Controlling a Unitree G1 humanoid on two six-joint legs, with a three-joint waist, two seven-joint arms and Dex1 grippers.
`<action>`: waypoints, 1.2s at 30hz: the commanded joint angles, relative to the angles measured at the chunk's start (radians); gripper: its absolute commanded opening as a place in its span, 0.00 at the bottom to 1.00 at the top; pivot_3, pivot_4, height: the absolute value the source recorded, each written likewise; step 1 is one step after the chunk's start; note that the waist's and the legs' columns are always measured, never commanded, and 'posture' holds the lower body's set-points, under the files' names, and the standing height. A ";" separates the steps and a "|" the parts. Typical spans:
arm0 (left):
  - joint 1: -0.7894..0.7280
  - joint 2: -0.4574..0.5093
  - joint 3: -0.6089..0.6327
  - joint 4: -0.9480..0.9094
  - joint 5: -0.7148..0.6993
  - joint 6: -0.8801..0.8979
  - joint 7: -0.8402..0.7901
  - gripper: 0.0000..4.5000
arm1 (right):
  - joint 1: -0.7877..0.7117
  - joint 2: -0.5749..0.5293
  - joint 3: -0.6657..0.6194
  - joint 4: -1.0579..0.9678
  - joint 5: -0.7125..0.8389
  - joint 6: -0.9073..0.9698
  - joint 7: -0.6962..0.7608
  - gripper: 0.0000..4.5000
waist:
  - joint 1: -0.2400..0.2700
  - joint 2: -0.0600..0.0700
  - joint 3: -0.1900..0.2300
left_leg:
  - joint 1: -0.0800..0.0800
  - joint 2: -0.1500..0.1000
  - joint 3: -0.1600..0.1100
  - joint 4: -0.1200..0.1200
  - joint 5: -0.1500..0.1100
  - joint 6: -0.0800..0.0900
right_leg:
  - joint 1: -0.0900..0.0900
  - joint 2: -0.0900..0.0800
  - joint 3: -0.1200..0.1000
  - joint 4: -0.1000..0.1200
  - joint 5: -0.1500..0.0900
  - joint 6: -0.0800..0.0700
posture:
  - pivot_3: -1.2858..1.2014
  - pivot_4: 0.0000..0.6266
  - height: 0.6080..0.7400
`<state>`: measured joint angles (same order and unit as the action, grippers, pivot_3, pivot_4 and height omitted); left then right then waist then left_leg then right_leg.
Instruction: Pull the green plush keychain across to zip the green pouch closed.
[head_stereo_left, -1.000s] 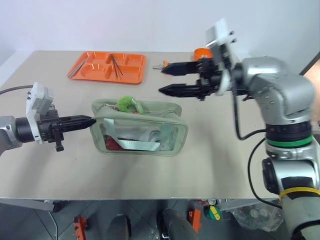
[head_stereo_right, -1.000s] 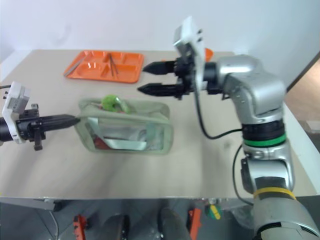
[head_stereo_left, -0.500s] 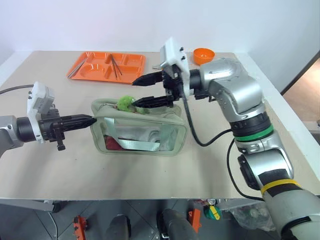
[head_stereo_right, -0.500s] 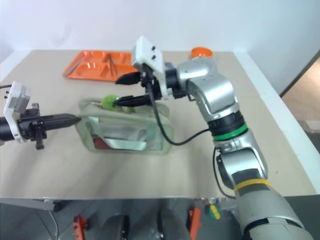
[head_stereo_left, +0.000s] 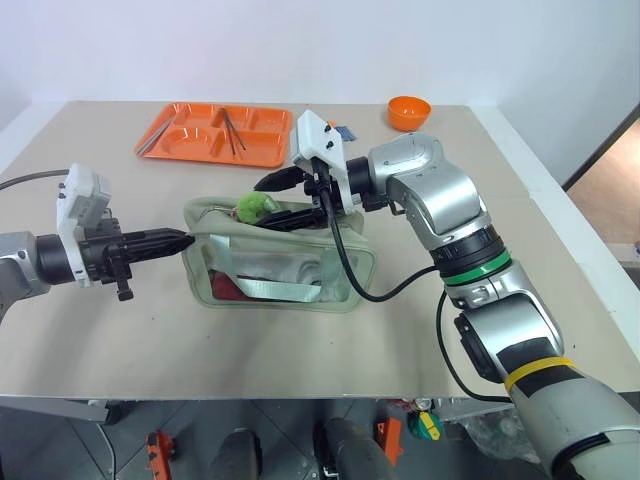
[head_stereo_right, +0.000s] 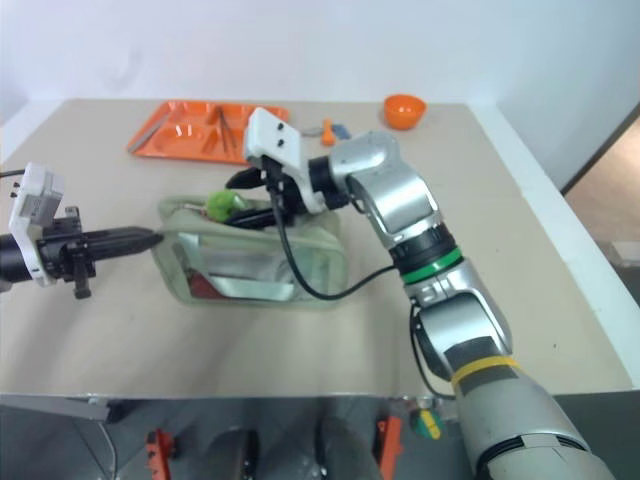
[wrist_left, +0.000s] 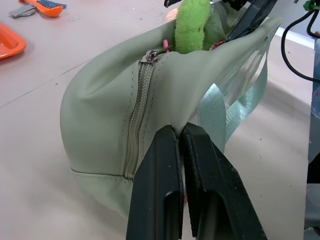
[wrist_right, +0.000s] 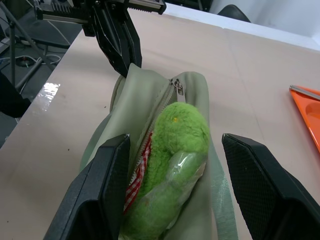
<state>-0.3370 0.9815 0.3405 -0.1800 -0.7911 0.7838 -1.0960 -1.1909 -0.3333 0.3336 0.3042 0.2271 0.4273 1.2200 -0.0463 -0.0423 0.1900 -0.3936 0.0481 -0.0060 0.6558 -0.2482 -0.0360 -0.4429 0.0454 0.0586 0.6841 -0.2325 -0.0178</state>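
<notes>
Now we are at the reach-in step: our right claw (wrist_right: 170, 195) stands with its 2 fingers (wrist_right: 100, 190) wide apart, one on each side of the green plush keychain (wrist_right: 175, 150), not yet closed on it. Our left claw (wrist_left: 181, 150) is pressed together on a fold of fabric at the end of the green pouch (head_stereo_left: 280, 262), bracing it. The keychain sits on top of the pouch at the zipper, directly between the right claw's fingers and just ahead of the left claw's tips.

Next, we judge, the right claw must close on the keychain and draw it along the zipper, away from the left claw.

The pouch rests on a pale beige bench (head_stereo_left: 420, 330). Beyond the right claw lie an orange tray (head_stereo_left: 215, 135) and an orange bowl (head_stereo_left: 409, 110), before a white wall.
</notes>
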 joint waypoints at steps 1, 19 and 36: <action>-0.006 0.003 0.009 -0.028 -0.008 -0.002 0.010 0.00 | -0.035 0.003 -0.022 -0.009 -0.004 -0.015 0.009 0.67 | 0.000 0.000 0.000 | 0.000 0.000 0.000 0.000 0.000 0.000 | 0.000 0.000 0.000 0.000 0.000 0.000 | 0.52 0.24 1.00; -0.017 -0.008 -0.015 -0.007 -0.001 -0.008 0.017 0.00 | -0.034 -0.005 -0.057 0.011 -0.001 -0.019 0.017 0.01 | 0.000 0.000 0.000 | 0.000 0.000 0.000 0.000 0.000 0.000 | 0.000 0.000 0.000 0.000 0.000 0.000 | 0.52 0.24 1.00; -0.003 -0.013 -0.017 0.004 0.014 -0.027 0.005 0.00 | -0.160 -0.214 -0.110 0.021 -0.035 -0.036 0.075 0.01 | 0.003 0.001 0.000 | 0.000 -0.002 0.000 0.000 0.000 0.000 | 0.000 -0.001 0.000 0.000 -0.001 0.001 | 0.52 0.24 1.00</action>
<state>-0.3456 0.9640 0.3218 -0.1722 -0.7841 0.7629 -1.0803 -1.3033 -0.5127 0.2793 0.3379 0.2006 0.4110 1.2834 -0.0431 -0.0416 0.1904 -0.3940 0.0455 -0.0056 0.6557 -0.2482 -0.0362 -0.4426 0.0442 0.0583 0.6837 -0.2333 -0.0164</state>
